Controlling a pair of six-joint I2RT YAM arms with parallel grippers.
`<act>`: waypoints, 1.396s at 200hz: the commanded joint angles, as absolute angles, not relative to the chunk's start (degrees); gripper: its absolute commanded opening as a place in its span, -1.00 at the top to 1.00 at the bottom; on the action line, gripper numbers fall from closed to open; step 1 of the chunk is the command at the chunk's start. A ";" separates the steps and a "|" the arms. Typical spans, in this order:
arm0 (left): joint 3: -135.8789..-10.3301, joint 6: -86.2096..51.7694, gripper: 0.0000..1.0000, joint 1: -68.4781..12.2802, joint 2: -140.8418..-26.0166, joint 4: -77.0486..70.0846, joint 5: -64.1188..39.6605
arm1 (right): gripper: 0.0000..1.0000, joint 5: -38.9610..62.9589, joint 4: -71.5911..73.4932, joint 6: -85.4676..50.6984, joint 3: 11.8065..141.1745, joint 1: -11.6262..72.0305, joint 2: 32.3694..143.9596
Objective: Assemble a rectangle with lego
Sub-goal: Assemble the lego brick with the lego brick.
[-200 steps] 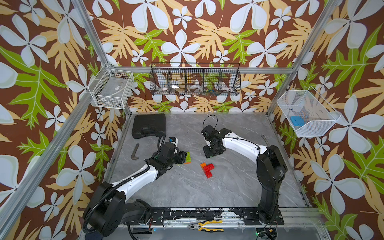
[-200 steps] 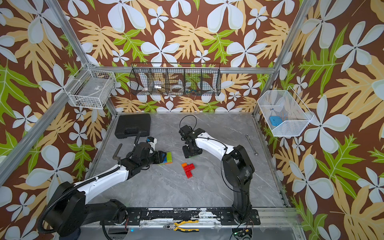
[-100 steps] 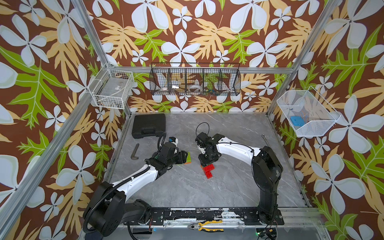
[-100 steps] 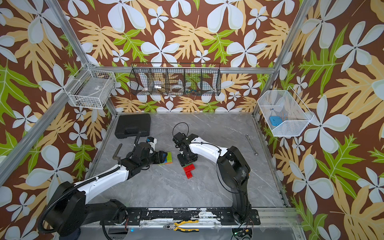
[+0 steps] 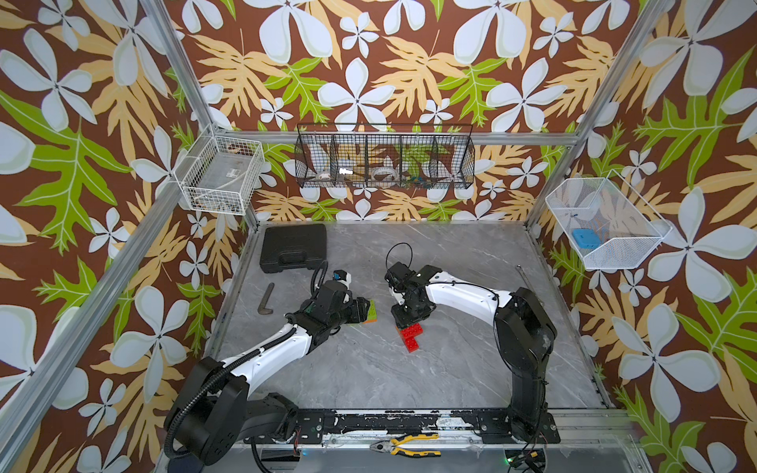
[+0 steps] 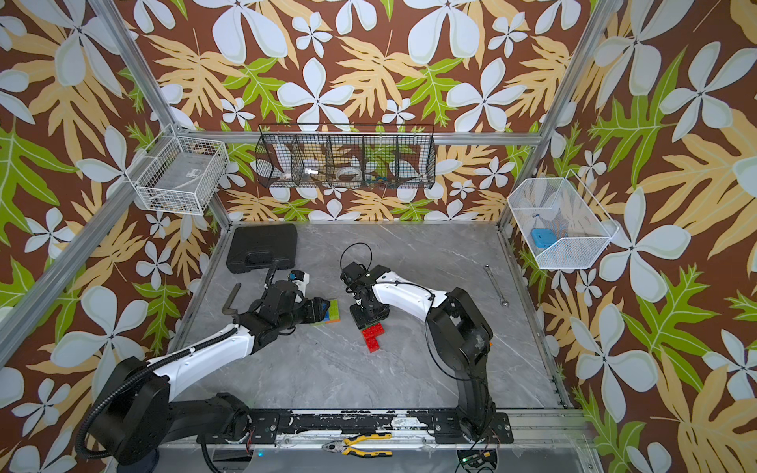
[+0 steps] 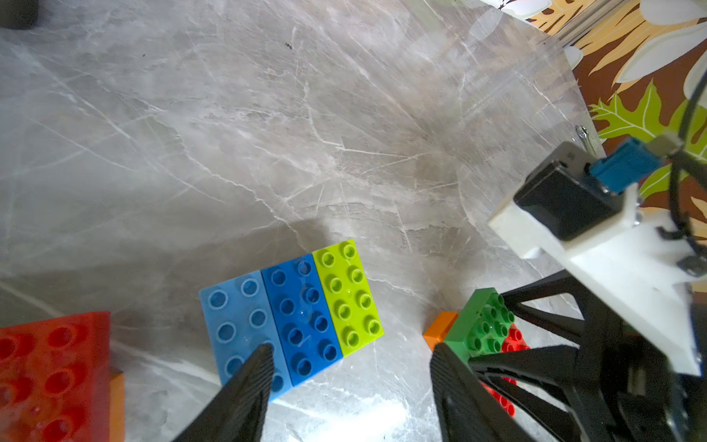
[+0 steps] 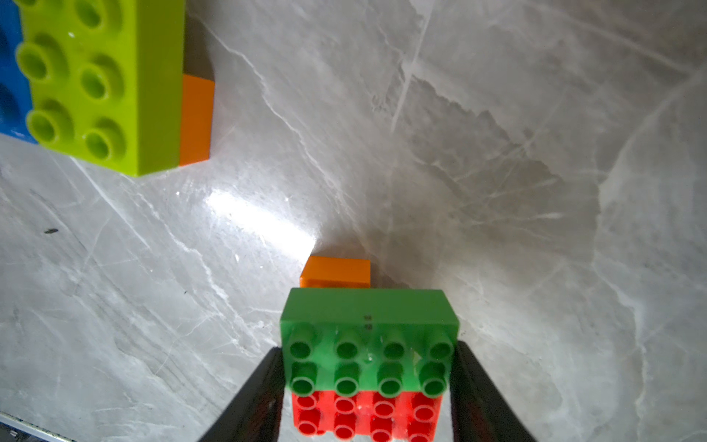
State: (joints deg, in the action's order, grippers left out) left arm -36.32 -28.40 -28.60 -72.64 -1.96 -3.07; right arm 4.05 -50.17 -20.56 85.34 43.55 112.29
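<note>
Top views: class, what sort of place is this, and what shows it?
Likely a robot lab work cell: two robot arms bolted to a rail, an aluminium-framed enclosure, wire baskets on its walls.

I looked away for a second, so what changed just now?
The right end effector swung toward the robot's base, to the red bricks; its fingers now flank the green brick. The left end effector and the blue-and-lime block stayed put.

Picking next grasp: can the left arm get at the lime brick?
Probably yes: the left gripper is open close to the lime brick, whose studs are bare. The right gripper, straddling the green brick, sits near and could crowd it.
</note>
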 commanded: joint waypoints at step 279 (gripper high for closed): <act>-36.17 -28.30 -0.31 -28.48 -71.99 -2.89 -2.53 | 0.14 0.88 -50.01 -25.45 81.71 46.19 114.59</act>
